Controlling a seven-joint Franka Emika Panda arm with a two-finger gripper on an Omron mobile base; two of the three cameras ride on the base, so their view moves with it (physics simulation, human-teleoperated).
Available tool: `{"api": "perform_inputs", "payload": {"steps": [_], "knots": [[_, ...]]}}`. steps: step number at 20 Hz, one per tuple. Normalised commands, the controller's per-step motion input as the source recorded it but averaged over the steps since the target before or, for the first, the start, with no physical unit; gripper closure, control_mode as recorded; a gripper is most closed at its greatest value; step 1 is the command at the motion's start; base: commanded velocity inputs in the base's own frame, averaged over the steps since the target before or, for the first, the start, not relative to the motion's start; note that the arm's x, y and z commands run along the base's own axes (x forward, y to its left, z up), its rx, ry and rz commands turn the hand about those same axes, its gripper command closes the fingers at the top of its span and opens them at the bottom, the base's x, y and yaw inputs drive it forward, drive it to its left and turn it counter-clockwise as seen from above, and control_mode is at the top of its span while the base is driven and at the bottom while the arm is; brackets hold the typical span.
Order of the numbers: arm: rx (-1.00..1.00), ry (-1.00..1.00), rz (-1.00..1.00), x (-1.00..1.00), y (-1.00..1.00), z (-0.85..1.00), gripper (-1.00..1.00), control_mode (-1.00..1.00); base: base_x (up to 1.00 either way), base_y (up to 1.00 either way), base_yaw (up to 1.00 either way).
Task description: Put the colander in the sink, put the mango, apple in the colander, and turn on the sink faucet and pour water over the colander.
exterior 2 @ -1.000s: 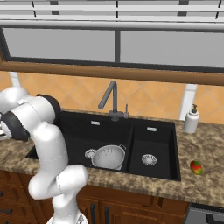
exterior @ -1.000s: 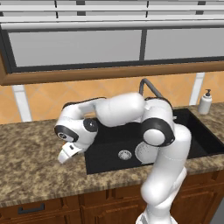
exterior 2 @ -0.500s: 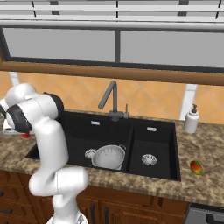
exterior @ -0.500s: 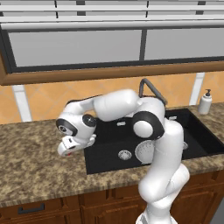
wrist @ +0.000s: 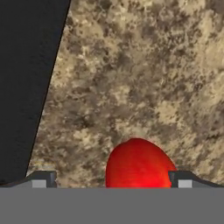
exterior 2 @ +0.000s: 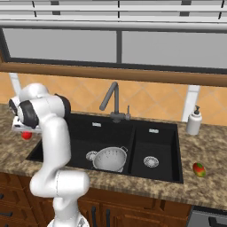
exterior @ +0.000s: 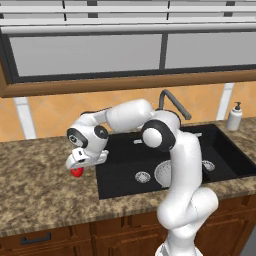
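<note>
1. Colander (exterior 2: 110,158) sits in the larger basin of the sink (exterior 2: 80,128), beside the round drain; we see it partly behind our arm in the left base view (exterior: 162,174).
2. Our gripper (wrist: 113,179) hangs over the granite counter (exterior: 40,190) left of the sink, fingers spread wide, holding nothing.
3. We see the apple (wrist: 139,162) on the counter between the fingertips, nearer one of them; we cannot tell whether it touches it.
4. Across the sink, the mango (exterior 2: 199,169) lies on the counter, near the front edge.
5. We see the sink faucet (exterior 2: 113,101) behind the basins.
</note>
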Motion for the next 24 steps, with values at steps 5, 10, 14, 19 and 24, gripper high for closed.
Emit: {"api": "perform_inputs", "payload": {"steps": [5, 10, 14, 19, 24], "knots": [[-0.17, 0.05, -0.01, 0.12, 0.73, 0.0, -1.0, -1.0, 0.0, 0.0, 0.0], [-0.15, 0.2, -0.05, 0.06, 0.54, -0.05, -1.0, -1.0, 0.0, 0.0, 0.0], [-0.16, 0.23, -0.1, 0.37, 0.22, -0.24, -1.0, -1.0, 0.0, 0.0, 0.0], [-0.18, 0.13, -0.08, 0.39, 0.21, -0.22, 1.0, -1.0, 0.0, 0.0, 0.0], [-0.11, 0.07, -0.12, 0.05, 0.23, -0.04, 1.0, -1.0, 0.0, 0.0, 0.0]]}}
